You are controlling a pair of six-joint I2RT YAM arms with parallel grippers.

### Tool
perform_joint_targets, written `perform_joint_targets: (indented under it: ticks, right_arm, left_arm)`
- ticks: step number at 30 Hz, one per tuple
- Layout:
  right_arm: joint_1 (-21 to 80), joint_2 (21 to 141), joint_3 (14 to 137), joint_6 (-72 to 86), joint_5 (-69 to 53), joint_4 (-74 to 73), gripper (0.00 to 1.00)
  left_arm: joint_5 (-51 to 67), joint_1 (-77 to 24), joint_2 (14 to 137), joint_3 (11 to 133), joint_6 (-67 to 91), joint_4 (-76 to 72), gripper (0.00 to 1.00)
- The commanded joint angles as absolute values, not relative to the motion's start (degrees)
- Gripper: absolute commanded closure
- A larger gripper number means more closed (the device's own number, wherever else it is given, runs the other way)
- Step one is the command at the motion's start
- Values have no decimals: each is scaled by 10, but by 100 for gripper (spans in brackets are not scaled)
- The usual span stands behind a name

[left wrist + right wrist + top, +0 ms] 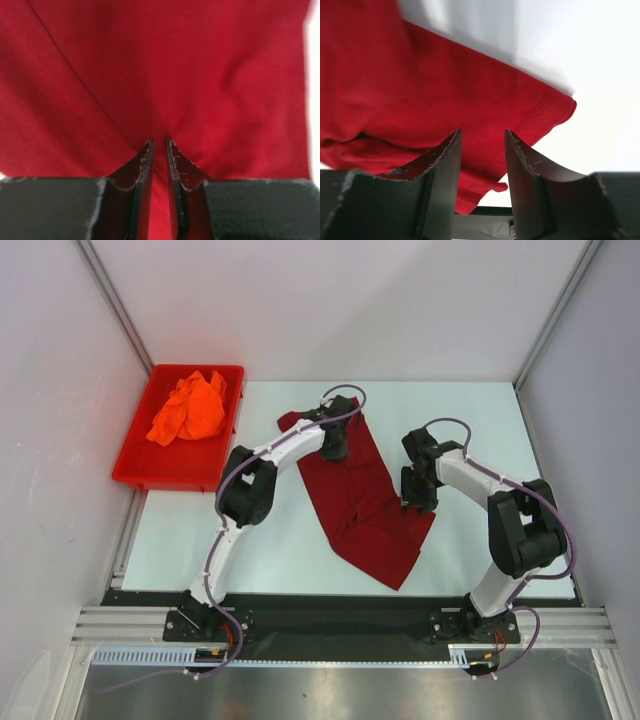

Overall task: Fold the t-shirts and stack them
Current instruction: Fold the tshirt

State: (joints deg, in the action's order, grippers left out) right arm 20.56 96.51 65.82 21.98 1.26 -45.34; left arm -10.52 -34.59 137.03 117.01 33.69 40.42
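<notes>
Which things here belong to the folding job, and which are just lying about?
Belonging to the job:
maroon t-shirt, pinched by the left pincer
orange t-shirt, crumpled
right pincer, open at the maroon shirt's edge

Just there:
red bin, holding the orange shirt
white table

Your top view looks down from above and behind the arm bases point(205, 620), far enough off to take in the whole table point(300, 550). Your left wrist view sits just behind the left claw point(160, 150), so close that the maroon shirt point(175, 65) fills it. Your right wrist view looks past the right claw point(482, 145), close on that shirt's edge and the table. All three views share the shirt
</notes>
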Motion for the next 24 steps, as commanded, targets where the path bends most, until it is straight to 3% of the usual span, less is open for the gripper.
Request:
perform_joint_targets:
  ticks: [1,11,17,24]
  right_arm:
    - [205,973,642,228,33,-415,55]
    - [243,984,562,311,69,-394,55]
    - [325,917,484,380,19,-399,51]
    - [402,845,431,490,-80,-388,50]
  left_arm:
    - [-135,-340,1389,1215,377,417,79]
    - [-61,-301,1437,1221,381,368,73]
    - [102,-236,1488,1257,396,334,70]
    - [134,-194,1515,1323,387,338,66]
